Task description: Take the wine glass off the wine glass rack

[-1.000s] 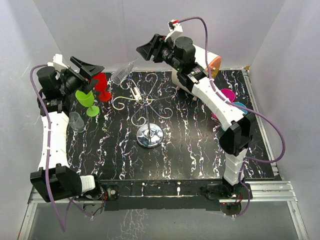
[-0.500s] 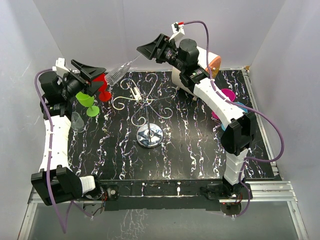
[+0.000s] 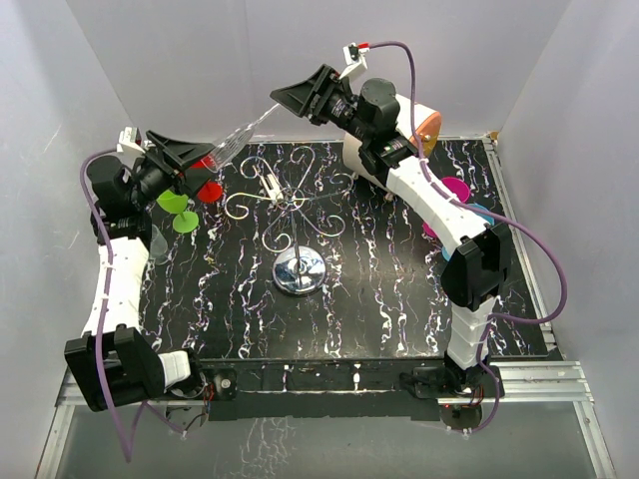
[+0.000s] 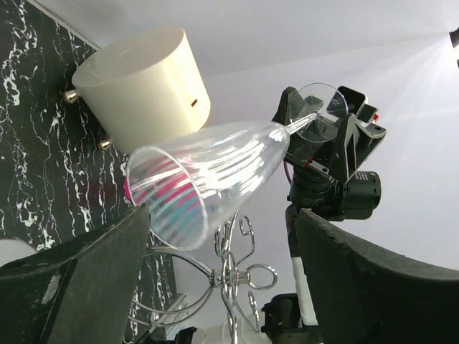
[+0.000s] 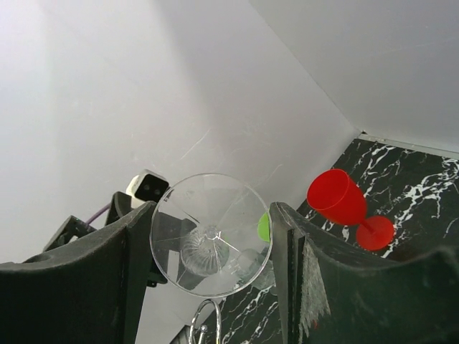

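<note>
Clear wine glass (image 3: 235, 148) judged off the silver wire rack (image 3: 300, 269), at eleven o'clock, foot clamped by right gripper (image 5: 211, 240); left gripper (image 4: 222, 215) wide, empty.

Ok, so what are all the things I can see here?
wine glass: one, clear, midair between both hands
wine glass rack: one, silver, middle of table
red glass: one, red, far left
green glass: one, green, beside red one
pink glass: one, pink, right side behind arm
blue glass: one, blue, beside pink one
drum: one, white with orange face, far right
table: one, black with white streaks, underneath
left hand: one, black, open around the glass's bowl
right hand: one, black, holding the glass's foot
</note>
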You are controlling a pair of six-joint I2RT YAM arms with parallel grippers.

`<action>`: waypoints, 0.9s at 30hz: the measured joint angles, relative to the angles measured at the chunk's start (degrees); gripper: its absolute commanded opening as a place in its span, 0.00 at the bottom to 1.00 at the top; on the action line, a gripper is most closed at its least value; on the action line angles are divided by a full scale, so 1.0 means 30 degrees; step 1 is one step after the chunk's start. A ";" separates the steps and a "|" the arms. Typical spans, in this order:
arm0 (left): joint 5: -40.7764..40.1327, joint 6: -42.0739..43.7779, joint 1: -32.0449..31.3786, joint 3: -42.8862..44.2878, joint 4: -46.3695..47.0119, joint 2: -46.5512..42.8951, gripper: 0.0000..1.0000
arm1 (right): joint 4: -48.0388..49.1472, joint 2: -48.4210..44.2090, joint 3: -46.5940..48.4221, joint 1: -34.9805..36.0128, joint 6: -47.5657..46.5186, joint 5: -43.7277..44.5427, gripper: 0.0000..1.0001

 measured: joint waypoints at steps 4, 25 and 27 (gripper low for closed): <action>0.0284 -0.1705 0.0000 -0.0954 0.2193 -0.0007 0.67 | 0.0554 -0.0036 -0.0437 -0.0036 0.0517 -0.0291 0.48; 0.0627 -0.6324 0.0007 -0.1479 0.6331 -0.0976 0.38 | 0.4007 -0.0255 -0.2215 -0.0874 0.3628 -0.2208 0.49; 0.0663 -0.6739 0.0007 -0.1479 0.6528 -0.0976 0.36 | 0.4422 -0.0255 -0.2346 -0.0874 0.3847 -0.2310 0.49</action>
